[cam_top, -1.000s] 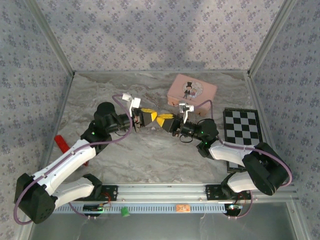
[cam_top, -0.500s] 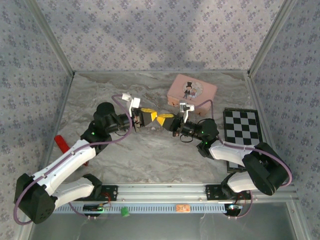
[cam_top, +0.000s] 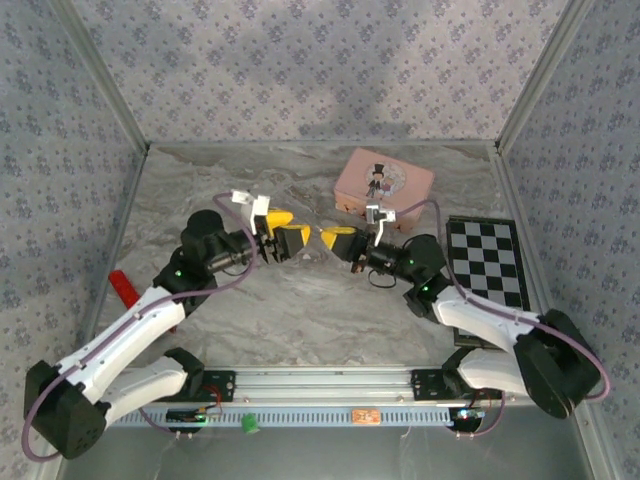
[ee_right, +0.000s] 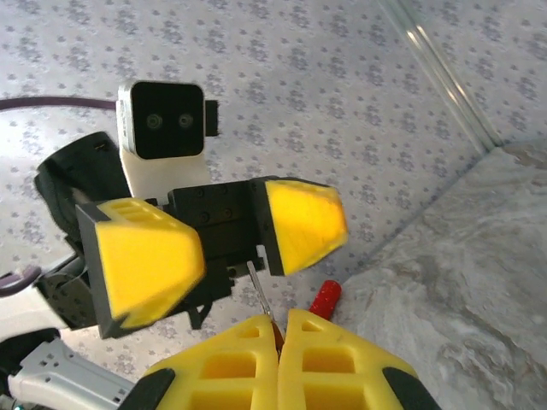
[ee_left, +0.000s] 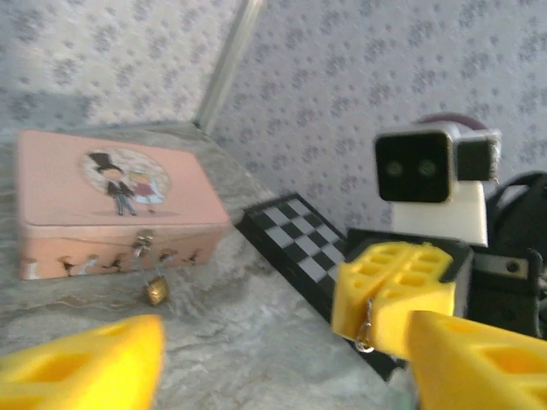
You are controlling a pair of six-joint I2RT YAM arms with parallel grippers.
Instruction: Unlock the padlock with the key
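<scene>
The key [ee_right: 259, 291] is a thin silver blade sticking out between the tips of my right gripper [ee_right: 279, 321], which is shut on it. Its tip points into the gap of my left gripper [ee_right: 226, 243], whose yellow fingers [ee_right: 303, 224] stand wide apart and do not touch it. Above the mid-table the left gripper [cam_top: 292, 229] and right gripper [cam_top: 329, 238] face each other, a little apart. The small brass padlock [ee_left: 155, 290] hangs from the latch of the pink tin [ee_left: 111, 201], resting on the table in front of it. My left gripper [ee_left: 282, 376] holds nothing.
The pink tin [cam_top: 384, 180] sits at the back right. A black-and-white chequered board [cam_top: 485, 262] lies along the right side. A red object [cam_top: 122, 287] lies at the left edge beside the left arm. Patterned walls enclose the marble table [cam_top: 300, 310].
The left gripper has opened, let go of the key and drawn back to the left. The right gripper has closed on the key and keeps it.
</scene>
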